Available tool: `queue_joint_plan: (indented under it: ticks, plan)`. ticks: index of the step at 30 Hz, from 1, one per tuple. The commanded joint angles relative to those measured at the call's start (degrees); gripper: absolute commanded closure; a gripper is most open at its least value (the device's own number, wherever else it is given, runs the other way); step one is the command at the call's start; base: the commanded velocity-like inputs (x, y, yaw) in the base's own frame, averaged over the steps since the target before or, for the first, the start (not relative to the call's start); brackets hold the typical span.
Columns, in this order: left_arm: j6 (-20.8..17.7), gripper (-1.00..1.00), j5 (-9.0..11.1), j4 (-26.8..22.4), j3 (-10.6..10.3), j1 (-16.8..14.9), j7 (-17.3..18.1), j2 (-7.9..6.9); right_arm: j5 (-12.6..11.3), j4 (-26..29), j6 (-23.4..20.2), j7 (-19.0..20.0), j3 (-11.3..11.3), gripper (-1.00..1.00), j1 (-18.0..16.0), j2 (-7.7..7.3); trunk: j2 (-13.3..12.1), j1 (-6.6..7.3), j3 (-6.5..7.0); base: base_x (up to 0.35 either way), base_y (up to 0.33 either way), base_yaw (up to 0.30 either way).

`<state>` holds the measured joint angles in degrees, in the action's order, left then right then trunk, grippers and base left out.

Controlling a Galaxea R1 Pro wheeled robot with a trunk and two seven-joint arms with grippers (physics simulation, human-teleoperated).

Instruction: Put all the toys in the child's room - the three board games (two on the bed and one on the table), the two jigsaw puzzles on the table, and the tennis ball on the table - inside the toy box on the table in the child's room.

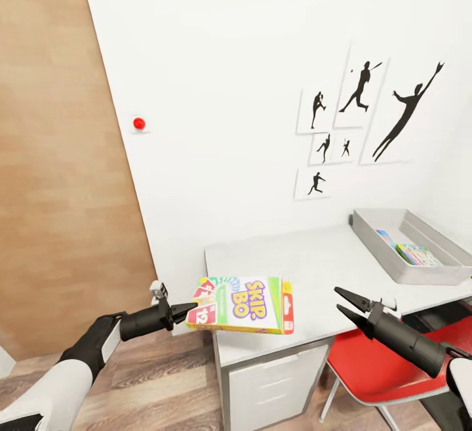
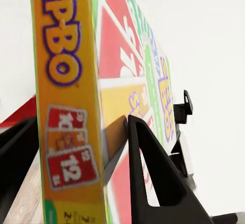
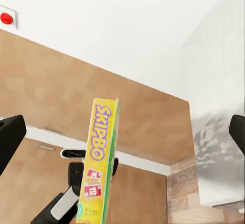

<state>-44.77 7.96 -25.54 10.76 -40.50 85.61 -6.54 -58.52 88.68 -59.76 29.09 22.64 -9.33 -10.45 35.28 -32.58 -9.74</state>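
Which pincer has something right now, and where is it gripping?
The left pincer clamps the flat yellow-green-orange Skip-Bo board game box by its short end edge, held over the table corner. The right pincer is open, holding nothing.

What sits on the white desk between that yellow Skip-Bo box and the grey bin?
Nothing: in the head view, bare white desk separates the yellow Skip-Bo box from the grey bin.
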Motion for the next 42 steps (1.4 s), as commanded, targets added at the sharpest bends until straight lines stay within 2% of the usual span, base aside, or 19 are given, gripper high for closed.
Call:
queue_joint_plan:
  ticks: [1, 3, 6, 8, 11, 14, 17, 22, 28, 34, 37, 42]
  plan:
    - [-0.8, 1.0, -0.1, -0.5, 0.0, -0.2, 0.1, -0.05, 0.4, 0.1, -0.2, -0.1, 0.0, -1.0, -0.9, -0.08, 0.1, -0.02, -0.09, 0.0, 0.0, -0.025]
    - [-1.1, 1.0, -0.2, -1.4, 0.0, -0.8, 0.1, -0.08, 0.2, 0.5, -0.2, -0.7, 0.0, -1.0, -3.5, -0.32, 0.1, -0.02, -0.08, 0.0, 0.0, -0.014]
    - [-3.5, 1.0, -0.4, -3.1, -0.2, -4.5, -0.5, 0.02, -0.2, 0.2, -0.2, -1.2, -0.4, -1.0, -11.2, -2.03, 0.1, -0.02, -0.07, 0.0, 0.0, -0.006]
    - [-5.5, 1.0, -0.7, -3.5, -0.2, -6.7, -2.8, 0.01, -0.3, -1.4, -0.2, -1.8, -1.9, -1.0, -15.5, -2.89, 0.1, -0.02, -0.07, 0.0, 0.0, -0.002]
    - [-6.9, 1.0, -0.9, -3.7, -0.2, -8.2, -7.9, -0.14, -0.4, -6.6, -0.2, -5.4, -4.7, -1.0, -20.9, -3.35, 0.1, -0.02, -0.07, 0.0, 0.0, 0.0]
    - [-7.2, 1.0, -0.9, -3.8, 0.0, -9.0, -10.5, -0.13, -0.4, -11.7, -0.2, -7.6, -5.6, -1.0, -23.5, -3.47, 0.1, -0.02, -0.07, 0.0, 0.0, 0.0]
    - [-7.3, 1.0, -0.9, -3.8, 0.0, -9.8, -11.3, 0.02, -0.2, -14.0, -0.2, -8.3, -5.7, -1.0, -24.3, -3.95, 0.1, -0.02, -0.07, 0.0, 0.0, 0.0]
    - [-7.4, 1.0, -0.8, -3.7, 0.0, -11.9, -11.9, 0.08, -0.1, -15.2, -0.2, -8.5, -5.5, -1.0, -24.2, -5.83, 0.1, -0.02, -0.07, 0.0, 0.0, 0.0]
    - [-7.3, 1.0, -0.6, -3.6, 0.0, -12.2, -17.0, 1.02, -0.1, -17.7, -0.2, -8.0, -5.6, -1.0, -23.1, -6.28, 0.1, -0.02, -0.07, 0.0, 0.0, 0.0]
    - [-7.4, 1.0, -0.6, -3.5, -0.1, -12.2, -18.2, 1.51, -0.7, -17.0, -0.2, -7.2, -4.8, -1.0, -22.6, -9.79, 0.1, -0.02, -0.08, 0.0, 0.0, -0.009]
    - [-7.3, 1.0, -0.8, -3.5, -0.3, -12.2, -18.6, 3.62, -0.8, -16.9, -0.2, -7.0, -4.8, -1.0, -22.2, -10.38, 0.1, -0.02, -0.16, 0.0, 0.0, -0.173]
    - [-7.2, 1.0, -0.8, -3.5, -0.3, -12.2, -18.6, 4.48, -0.8, -16.8, -0.2, -6.9, -3.6, -1.0, -21.8, -11.26, 0.1, -0.02, -0.29, 0.0, 0.0, -0.253]
